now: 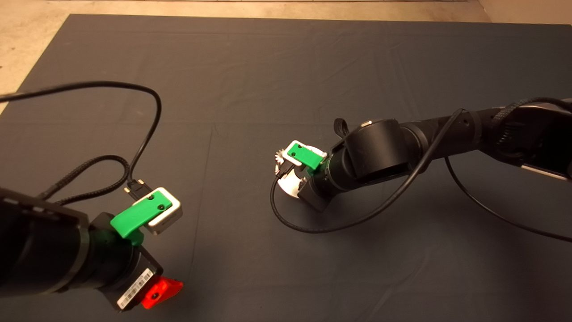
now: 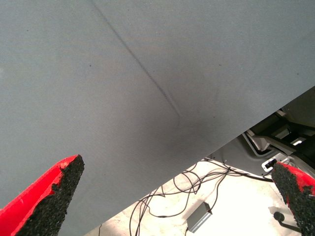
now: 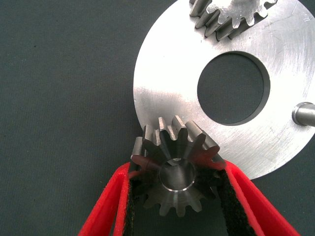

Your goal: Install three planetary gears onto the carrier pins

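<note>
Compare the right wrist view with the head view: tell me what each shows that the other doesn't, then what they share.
Only the right wrist view shows the bare silvery carrier pin, the disc's centre hole, and the right claw shut on a small dark steel toothed gear.

Only the head view shows the left claw waiting at the lower left, both black arms and the cables.

Both show the flat round silver disc, another toothed gear on it, and the dark mat.

A dark mat (image 1: 268,67) covers the tabletop, creased in faint lines, with pale floor (image 1: 27,27) showing beyond its far and left edges. A round silver disc (image 3: 162,83) with a centre hole lies flat on the mat right of the middle. A black cable (image 1: 313,230) loops above the mat just beside it.
</note>
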Robot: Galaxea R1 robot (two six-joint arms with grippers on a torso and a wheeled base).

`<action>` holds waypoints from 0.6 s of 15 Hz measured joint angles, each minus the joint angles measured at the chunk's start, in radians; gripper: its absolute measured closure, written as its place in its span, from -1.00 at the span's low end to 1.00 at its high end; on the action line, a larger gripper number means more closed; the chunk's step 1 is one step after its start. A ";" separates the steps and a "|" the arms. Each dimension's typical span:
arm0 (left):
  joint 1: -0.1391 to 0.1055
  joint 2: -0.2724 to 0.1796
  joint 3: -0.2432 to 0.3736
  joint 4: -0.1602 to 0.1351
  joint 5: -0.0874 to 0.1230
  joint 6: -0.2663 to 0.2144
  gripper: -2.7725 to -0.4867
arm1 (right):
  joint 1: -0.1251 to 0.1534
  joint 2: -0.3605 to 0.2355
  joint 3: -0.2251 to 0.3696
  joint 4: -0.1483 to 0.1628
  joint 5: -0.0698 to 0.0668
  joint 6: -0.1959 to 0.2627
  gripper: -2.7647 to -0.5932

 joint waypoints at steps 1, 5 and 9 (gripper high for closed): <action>0.000 0.000 0.000 0.000 0.000 0.000 -0.99 | 0.000 0.000 0.000 0.000 0.000 0.000 0.61; 0.000 0.000 0.000 0.000 0.000 0.000 -0.99 | 0.000 0.000 0.000 0.000 0.000 0.000 0.61; 0.000 0.000 0.000 0.000 0.000 0.000 -0.99 | 0.000 -0.001 0.000 -0.002 0.000 -0.002 0.61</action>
